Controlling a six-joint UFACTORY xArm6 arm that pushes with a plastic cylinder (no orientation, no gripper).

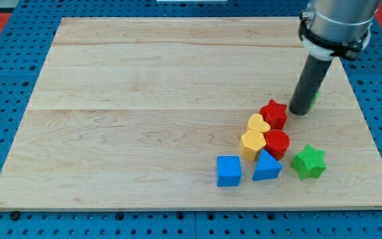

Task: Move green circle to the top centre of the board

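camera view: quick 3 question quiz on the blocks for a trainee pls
1. True or false: the green star touches the red star.
2. Which block is mostly hidden behind the rod, just to the view's right of my tip? A red circle, B green circle, C yellow heart.
3. Fill in: the block furthest to the view's left is the blue ____.

Key: 1 false, the two are apart; 2 B; 3 cube.
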